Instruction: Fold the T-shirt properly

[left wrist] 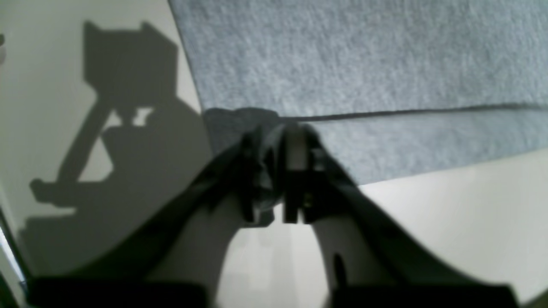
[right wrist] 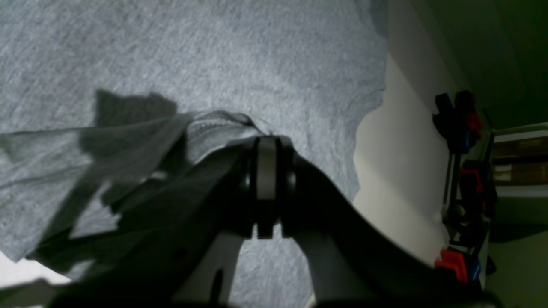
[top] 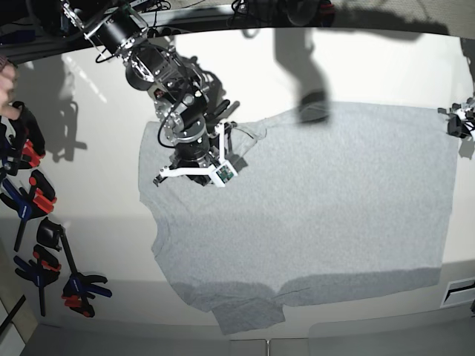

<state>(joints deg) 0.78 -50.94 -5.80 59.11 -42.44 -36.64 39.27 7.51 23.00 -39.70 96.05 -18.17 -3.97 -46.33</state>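
The light grey T-shirt (top: 319,208) lies spread on the white table (top: 89,222), plain side up, with a sleeve (top: 249,311) at the near edge. My right gripper (top: 234,141) is over the shirt's far left part. In the right wrist view this right gripper (right wrist: 266,143) is shut on a raised fold of the T-shirt (right wrist: 214,51), with a stitched hem beside the fingers. My left gripper (top: 459,122) is at the shirt's far right corner. In the left wrist view the left gripper (left wrist: 293,128) is closed on the bunched corner of the T-shirt (left wrist: 364,64).
Several red, blue and black spring clamps (top: 33,204) lie along the table's left edge, more of them (top: 74,285) nearer the front; the same clamps (right wrist: 462,124) show in the right wrist view. Cables and gear (top: 44,18) crowd the far left corner.
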